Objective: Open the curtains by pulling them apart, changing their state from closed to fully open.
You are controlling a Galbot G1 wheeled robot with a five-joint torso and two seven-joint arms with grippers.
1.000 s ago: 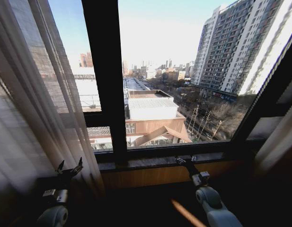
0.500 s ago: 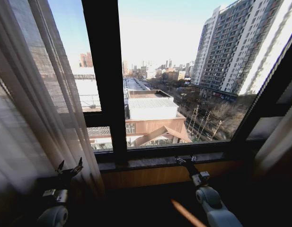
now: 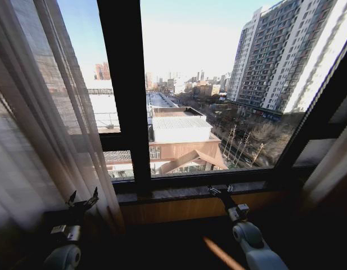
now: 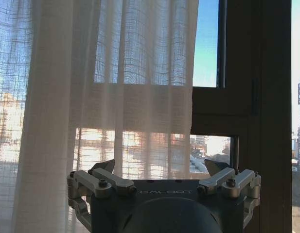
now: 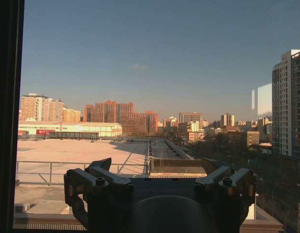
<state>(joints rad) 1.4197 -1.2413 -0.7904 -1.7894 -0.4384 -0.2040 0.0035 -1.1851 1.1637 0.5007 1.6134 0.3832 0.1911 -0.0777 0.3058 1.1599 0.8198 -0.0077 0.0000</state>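
Ahead of the right end effector the window (image 3: 207, 101) stood bare — curtains (image 3: 44, 140) gathered aside; task looked nearly done. Left end effector (image 3: 81, 201) gaped, empty; right end effector (image 3: 220, 190) likewise.

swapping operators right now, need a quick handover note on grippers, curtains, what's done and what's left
Left gripper: open, holding nothing, low by the sill in front of the left curtain, not gripping it.
Right gripper: open, holding nothing, at the sill facing bare glass.
Curtains: left panel bunched at the left side of the window; right curtain gathered at the far right edge. The middle panes are uncovered.
Done: curtains look pulled apart.
Left: judge whether the left panel should go further aside; it covers part of the left pane.
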